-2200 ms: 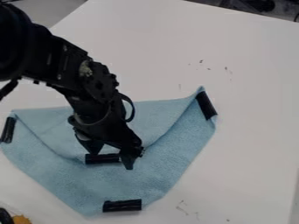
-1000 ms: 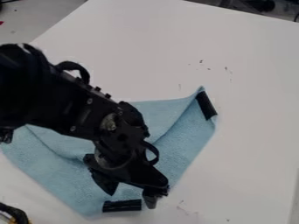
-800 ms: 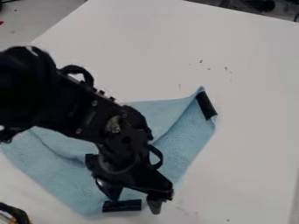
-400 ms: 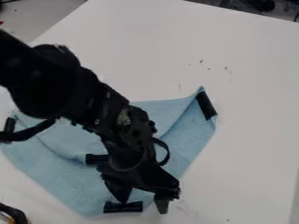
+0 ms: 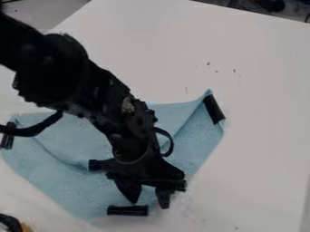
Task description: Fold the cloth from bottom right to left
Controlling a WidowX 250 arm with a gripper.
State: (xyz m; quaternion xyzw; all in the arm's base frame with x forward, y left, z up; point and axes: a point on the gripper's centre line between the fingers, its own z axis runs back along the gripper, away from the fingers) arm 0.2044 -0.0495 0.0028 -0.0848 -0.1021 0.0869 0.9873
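The black gripper [image 5: 149, 204] hangs over the lower edge of the light blue cloth [image 5: 66, 181], its two fingers apart. One finger points down just above the black clip [image 5: 127, 210] at the cloth's bottom corner; the other is to the right of that clip, by the cloth's edge. The cloth has a folded-in flap whose tip carries another clip [image 5: 99, 165], partly covered by the gripper. More black clips lie at its left corner [image 5: 8, 136] and its right corner [image 5: 214, 108]. The arm hides the middle of the cloth.
The cloth lies on a white table [image 5: 260, 113], whose surface has a few dark specks. A dark object with a bit of orange [image 5: 25, 227] shows at the bottom left edge. Dark items stand beyond the table at the top right.
From over the middle of the cloth, the gripper moved down and right to the lower edge, then slightly back up. Its fingers came somewhat closer together, and the bottom clip shifted slightly up.
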